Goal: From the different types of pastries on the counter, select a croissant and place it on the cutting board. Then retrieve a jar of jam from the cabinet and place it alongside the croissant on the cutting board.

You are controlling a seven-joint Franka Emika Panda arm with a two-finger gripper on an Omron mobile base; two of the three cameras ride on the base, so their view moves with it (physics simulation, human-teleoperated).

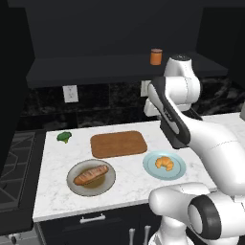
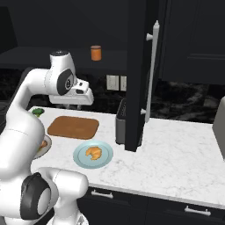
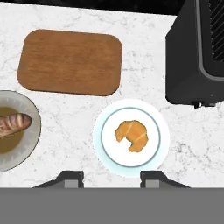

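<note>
White marble counter [image 1: 134,179] runs under a black cabinet [image 1: 105,28] in the left base view, with a stovetop [image 1: 14,167] dark at the far left. On the long shelf sits the orange jar of jam [image 1: 156,56], upright, well above everything else. Down on the counter the wooden cutting board [image 1: 118,143] lies bare — a broccoli floret [image 1: 64,137] off to its left, a grey plate [image 1: 91,177] with the brown loaf [image 1: 91,174] in front of it, and a light-blue plate [image 1: 164,165] carrying the croissant [image 1: 164,162] at its front right. The white arm bends over the right side of the counter; from here I cannot make out its fingers.

From the right base view the same board [image 2: 73,127] lies behind the blue plate [image 2: 92,154], the croissant [image 2: 93,152] resting in the plate's middle. The jar [image 2: 96,53] stands on the shelf beside an open black cabinet door [image 2: 139,74], and a dark toaster [image 2: 121,121] stands on the counter just left of that door. The hand hangs above the blue plate.

Looking down from the hand, the gripper [image 3: 112,177] is spread wide, holding nothing — its left tip sits to the left of the blue plate [image 3: 131,136] below, its right tip at the plate's near rim. The croissant [image 3: 131,135] lies centred on that plate, the board [image 3: 70,61] up and to the left, the loaf [image 3: 14,123] on its grey plate [image 3: 19,148] at the left edge, the toaster [image 3: 197,52] at the upper right.
</note>
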